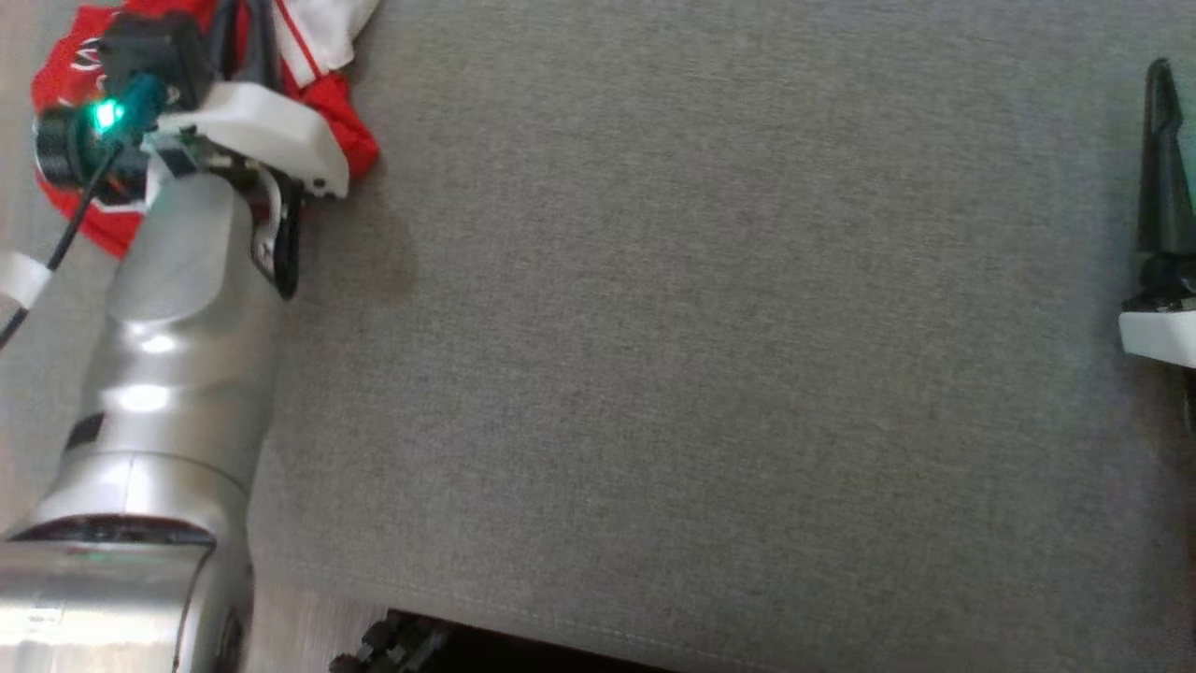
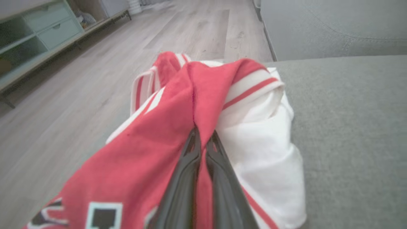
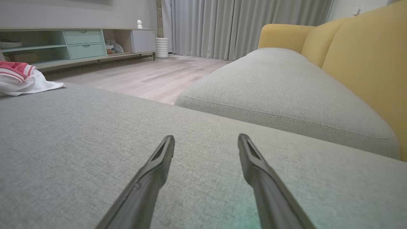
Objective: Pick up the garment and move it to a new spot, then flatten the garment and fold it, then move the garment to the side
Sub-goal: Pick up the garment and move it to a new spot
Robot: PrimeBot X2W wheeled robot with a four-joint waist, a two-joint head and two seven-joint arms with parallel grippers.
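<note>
The garment (image 2: 178,133) is a red and white jersey, bunched at the left edge of the grey cushion (image 1: 710,336). My left gripper (image 2: 203,135) is shut on a raised red fold of it, fingertips pinched together with cloth between them. In the head view the left arm's wrist (image 1: 252,131) lies over the garment (image 1: 350,121) at the top left. My right gripper (image 3: 206,140) is open and holds nothing, hovering low over bare cushion far to the right. One of its fingers (image 1: 1163,159) stands at the right border of the head view. From the right wrist view the garment (image 3: 19,78) lies far off to the left.
Wooden floor (image 2: 79,79) drops away just beyond the garment's side of the cushion. A second grey seat cushion (image 3: 279,92) and a yellow sofa back (image 3: 365,57) lie ahead of the right gripper. A low cabinet with teal drawers (image 3: 84,41) stands across the room.
</note>
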